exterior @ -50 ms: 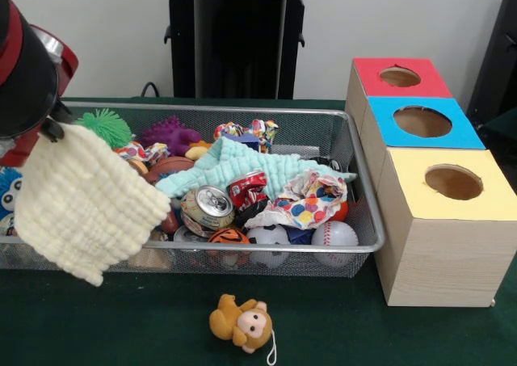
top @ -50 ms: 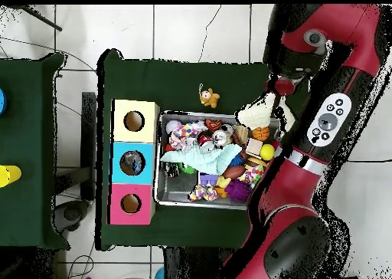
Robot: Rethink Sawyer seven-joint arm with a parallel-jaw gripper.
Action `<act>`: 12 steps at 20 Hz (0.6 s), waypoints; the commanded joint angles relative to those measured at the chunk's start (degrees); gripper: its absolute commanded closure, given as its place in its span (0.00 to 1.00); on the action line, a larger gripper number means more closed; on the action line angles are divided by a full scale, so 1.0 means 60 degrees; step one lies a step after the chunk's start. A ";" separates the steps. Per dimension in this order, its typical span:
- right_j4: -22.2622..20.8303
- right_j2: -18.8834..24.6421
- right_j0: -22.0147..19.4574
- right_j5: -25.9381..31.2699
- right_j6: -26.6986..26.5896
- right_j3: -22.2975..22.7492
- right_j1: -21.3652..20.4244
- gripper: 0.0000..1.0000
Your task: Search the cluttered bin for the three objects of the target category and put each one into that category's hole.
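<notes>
A pale yellow cloth (exterior @ -50 ms: 85, 208) hangs from the gripper (exterior @ -50 ms: 50, 128) at the end of the wire bin (exterior @ -50 ms: 367, 196) farthest from the boxes, draped over that end's rim; the fingers are clamped on the cloth's top corner. Inside the bin lie a mint cloth (exterior @ -50 ms: 242, 168), a patterned cloth (exterior @ -50 ms: 311, 200), two crushed cans (exterior @ -50 ms: 208, 208), a baseball (exterior @ -50 ms: 334, 235) and other toys. The bin rests on a dark green table (exterior @ -50 ms: 363, 334), with a toy monkey (exterior @ -50 ms: 242, 323) lying on the table just outside its rim, three wooden boxes topped red (exterior @ -50 ms: 400, 77), blue (exterior @ -50 ms: 422, 122) and yellow (exterior @ -50 ms: 452, 183), each with a round hole, beside its other end, and a white tiled floor (top @ -50 ms: 184, 31) around the table.
</notes>
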 commanded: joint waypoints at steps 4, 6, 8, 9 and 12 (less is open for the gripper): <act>-0.2015 0.1190 0.0028 0.0303 -0.2513 0.0093 0.0068 1.00; -0.2263 0.1117 0.0043 0.0424 -0.2762 0.0179 0.0024 1.00; -0.2521 0.0996 0.0054 0.0529 -0.3085 0.0279 -0.0038 1.00; -0.2514 0.1043 0.0039 0.0531 -0.3040 0.0278 -0.0021 1.00; -0.2421 0.1048 -0.0027 0.0546 -0.2990 0.0317 0.0004 1.00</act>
